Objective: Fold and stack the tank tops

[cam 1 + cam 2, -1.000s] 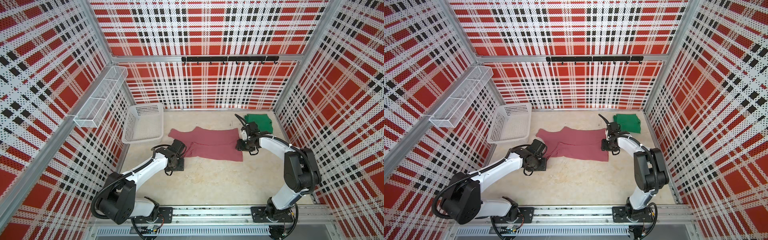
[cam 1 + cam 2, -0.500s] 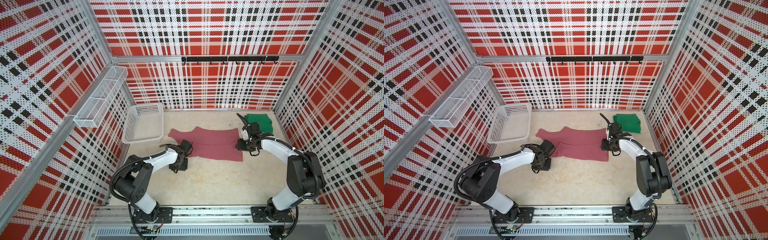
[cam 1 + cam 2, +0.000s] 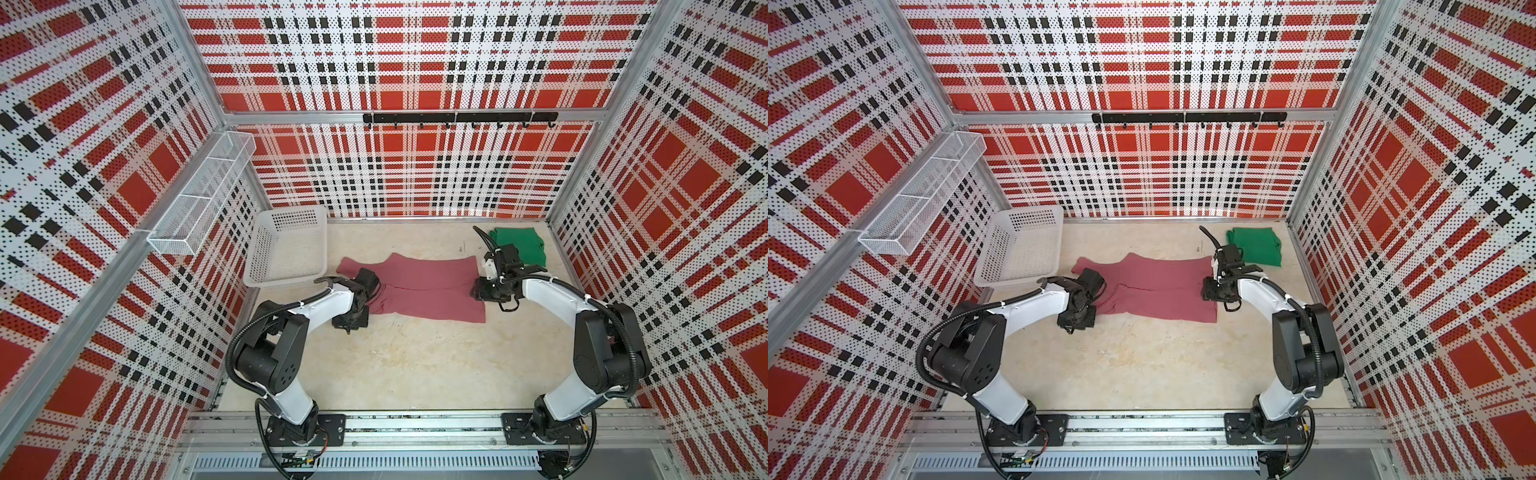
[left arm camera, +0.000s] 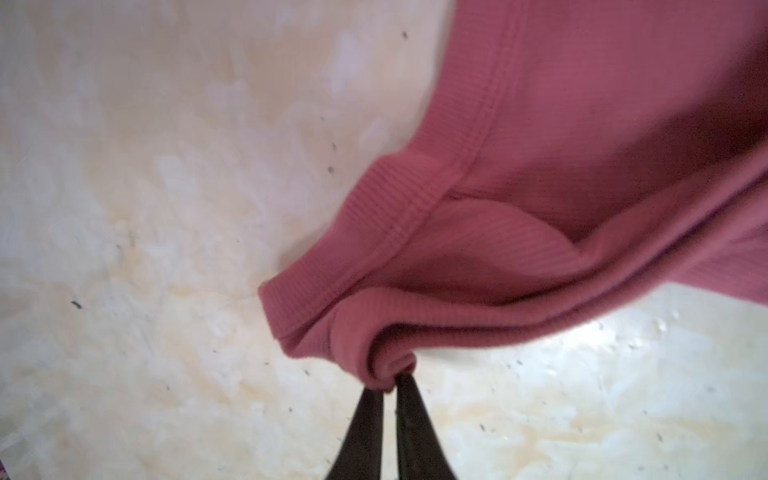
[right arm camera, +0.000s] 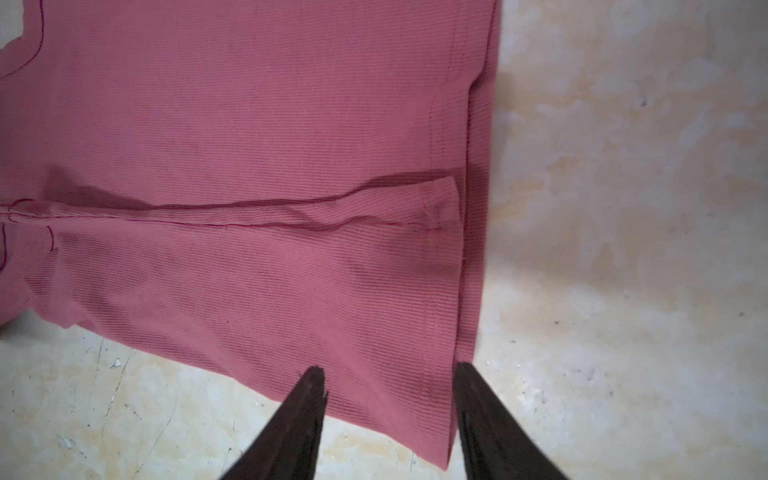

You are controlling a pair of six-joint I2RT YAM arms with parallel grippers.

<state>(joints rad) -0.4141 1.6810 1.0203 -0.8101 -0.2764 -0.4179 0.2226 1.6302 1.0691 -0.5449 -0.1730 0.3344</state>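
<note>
Pink tank top (image 3: 428,286) spread flat on the pale floor (image 3: 415,365) at the centre of both top views, straps toward the left. Green tank top (image 3: 519,247) in a compact folded shape at the upper right of the floor, apart from the pink one. White basket (image 3: 266,253) at upper left, just beside the pink strap end. Left gripper (image 3: 358,318) at the garment's lower-left corner. Right gripper (image 3: 478,291) at the middle of its right edge.

Left wrist view: left gripper (image 4: 390,390) pressed together, pinching a bunched fold of the pink tank top (image 4: 582,166), cloth gathered into a tight pucker at the tips.

Right wrist view: right gripper (image 5: 388,374) spread wide, dark fingers (image 5: 291,424) on either side of the hemmed corner. Contact with the cloth impossible to tell. Long folded ridge across the pink fabric.
</note>
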